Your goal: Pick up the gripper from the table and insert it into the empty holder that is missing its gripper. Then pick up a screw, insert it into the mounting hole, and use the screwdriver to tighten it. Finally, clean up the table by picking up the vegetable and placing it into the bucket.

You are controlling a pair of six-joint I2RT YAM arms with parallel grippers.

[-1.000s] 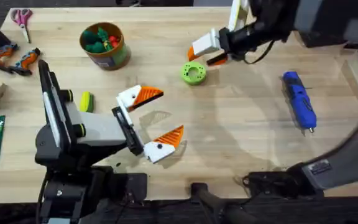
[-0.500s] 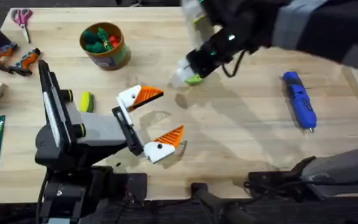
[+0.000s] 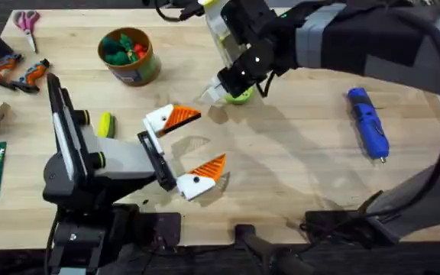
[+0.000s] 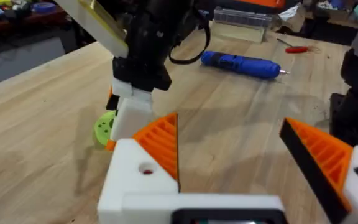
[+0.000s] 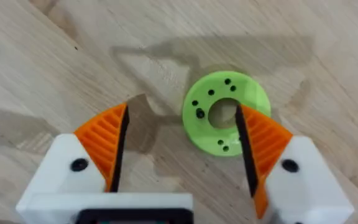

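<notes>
While the right tool (image 5: 179,155) hangs agape over the lime-green ring (image 5: 226,113) and the left tool (image 3: 192,147) gapes empty, screwdriver (image 3: 368,122) lies on bench (image 3: 296,160): probably rigid, slick; grasp mid-barrel.

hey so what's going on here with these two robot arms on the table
The right arm has reached across the table and holds its open tool just above the lime-green ring, with one orange pad over the ring's edge. The left arm's tool sits open near the table's middle, holding nothing. The blue screwdriver lies untouched at the right, the yellow-green vegetable lies beside the left arm, and the bucket stands at the back left.
</notes>
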